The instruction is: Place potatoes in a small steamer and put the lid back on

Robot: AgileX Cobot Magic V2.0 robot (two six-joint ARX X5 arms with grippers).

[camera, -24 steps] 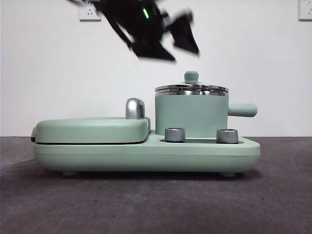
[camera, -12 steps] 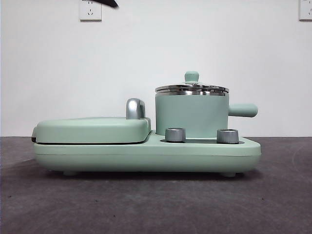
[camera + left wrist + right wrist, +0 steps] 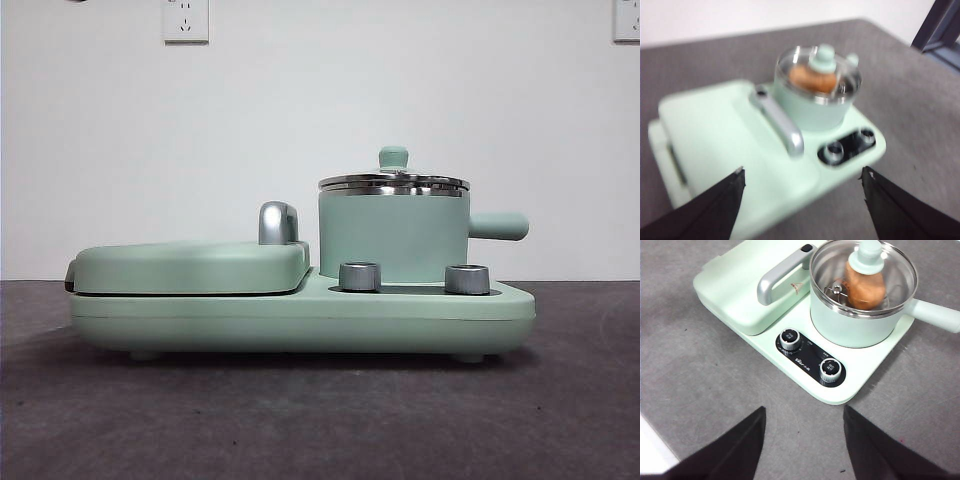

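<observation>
The mint-green steamer [image 3: 393,238] stands on the right half of the green appliance base [image 3: 300,318], its stubby handle pointing right. The glass lid [image 3: 393,182] with its green knob sits on the pot's steel rim. The orange-brown potato [image 3: 865,289] lies inside the pot, seen through the glass; it also shows in the left wrist view [image 3: 812,80]. My left gripper [image 3: 802,187] is open and empty, held high and back from the appliance. My right gripper [image 3: 804,430] is open and empty, above the table in front of the base. Neither arm shows in the front view.
The flat green grill cover [image 3: 190,266] with a steel handle [image 3: 276,222] fills the left half of the base. Two steel knobs [image 3: 359,276] [image 3: 466,279] sit on the base's front. The appliance stands on a dark grey table [image 3: 320,420].
The dark arm that hung above the pot a second ago has risen out of the front view. Pot, lid and base have not moved.
</observation>
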